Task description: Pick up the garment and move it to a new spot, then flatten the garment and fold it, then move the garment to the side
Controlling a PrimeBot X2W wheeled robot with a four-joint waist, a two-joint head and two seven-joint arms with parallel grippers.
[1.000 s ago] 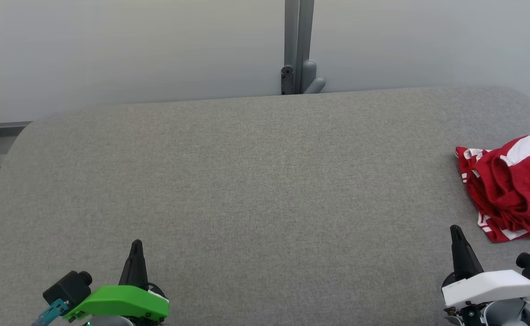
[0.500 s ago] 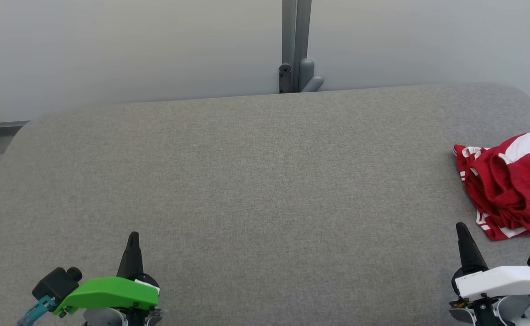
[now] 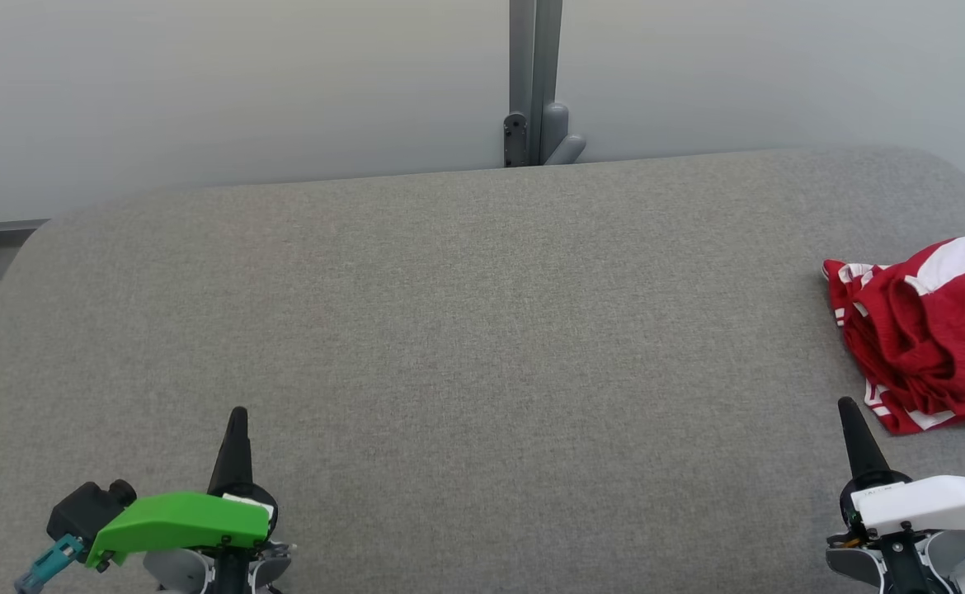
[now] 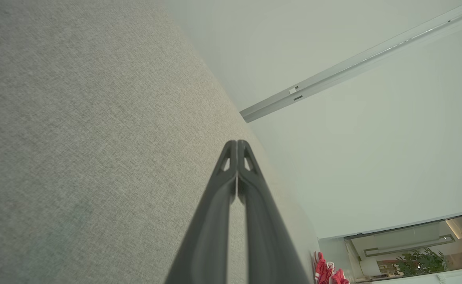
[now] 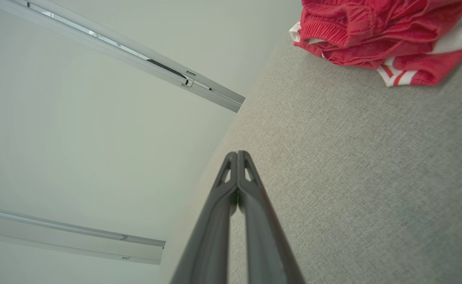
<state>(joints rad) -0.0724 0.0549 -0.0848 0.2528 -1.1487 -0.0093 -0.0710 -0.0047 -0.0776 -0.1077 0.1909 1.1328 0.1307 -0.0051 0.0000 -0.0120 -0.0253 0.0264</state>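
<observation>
A crumpled red garment (image 3: 928, 330) with white stripes lies at the right edge of the grey fabric table (image 3: 466, 330). It also fills the top right of the right wrist view as a red garment (image 5: 381, 31), and shows small as a red garment (image 4: 327, 272) in the left wrist view. My right gripper (image 3: 847, 406) is shut and empty at the lower right, a short way in front of the garment's near edge. My left gripper (image 3: 237, 414) is shut and empty at the lower left, far from the garment. Shut fingertips show in both wrist views: left gripper (image 4: 237, 142), right gripper (image 5: 237, 154).
A pale wall stands behind the table, with a grey post (image 3: 536, 82) at its far edge. The table's rounded corners fall away at the far left and far right. Wide bare grey surface lies between the two grippers.
The head camera has shifted a little, so the whole scene sits slightly higher and to the left. Both grippers stay shut; the left sits further left, the right further right. The garment lies as before.
</observation>
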